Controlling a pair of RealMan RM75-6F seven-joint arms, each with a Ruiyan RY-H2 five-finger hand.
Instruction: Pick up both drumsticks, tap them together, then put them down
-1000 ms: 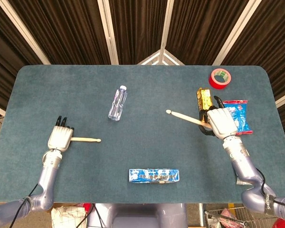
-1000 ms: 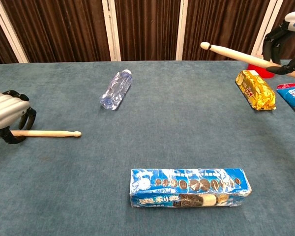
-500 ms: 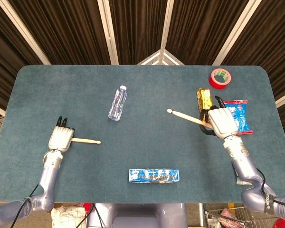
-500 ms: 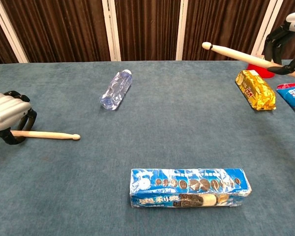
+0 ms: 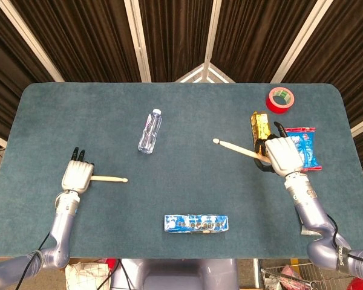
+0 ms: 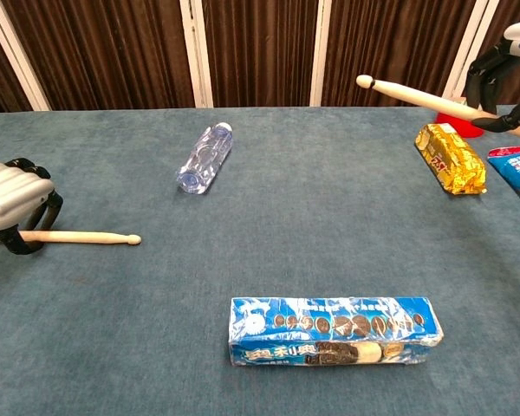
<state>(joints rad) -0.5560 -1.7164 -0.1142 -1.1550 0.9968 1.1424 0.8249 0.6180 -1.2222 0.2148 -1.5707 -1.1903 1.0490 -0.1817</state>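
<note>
Wide worktop (image 5: 187, 121) with rounded corners, covered in teal-blue felt-like cloth, faintly mottled in the chest view. Behind it, dark brown pleated curtains (image 5: 175, 36) hung in vertical folds, split by pale, cream-coloured frame bars (image 5: 136, 39) that fan outward in the head view and stand nearly upright in the chest view. Even, soft light with weak shadows. Below the near edge, a strip of cluttered floor (image 5: 91, 272), too small to make out.

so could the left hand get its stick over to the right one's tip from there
Probably yes: the left hand grips its drumstick, and only bare table lies between it and the right hand's drumstick; the bottle sits farther back.
</note>
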